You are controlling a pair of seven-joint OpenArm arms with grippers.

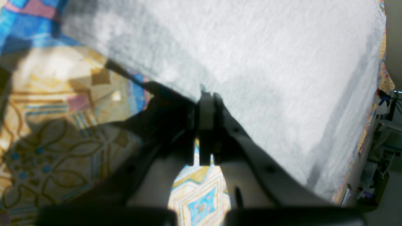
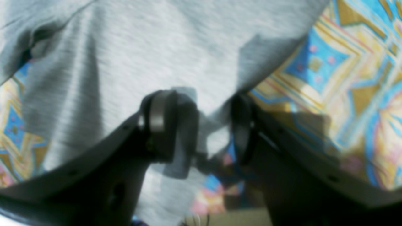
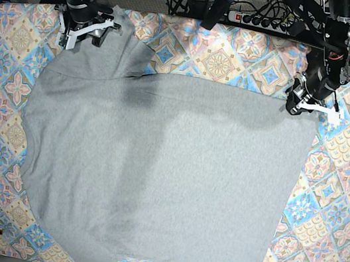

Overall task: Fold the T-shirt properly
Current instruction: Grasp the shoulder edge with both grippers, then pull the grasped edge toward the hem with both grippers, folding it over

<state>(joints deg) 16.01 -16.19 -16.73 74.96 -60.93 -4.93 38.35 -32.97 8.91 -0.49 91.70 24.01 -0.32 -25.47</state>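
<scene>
Here, T-shirt [image 3: 161, 176] hem corner beside left tool [image 1: 207, 103].

Black arms [image 3: 338, 37] — black-tipped pincers [image 3: 85, 27], grey pads [image 2: 156, 113], small screw holes.

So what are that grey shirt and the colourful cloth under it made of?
The T-shirt looks like soft heathered knit, matte: fine flecked ribbing and limp drape. The patterned cloth seems a thin printed fabric, lying flat with a tile design; its fibre cannot be told.
</scene>
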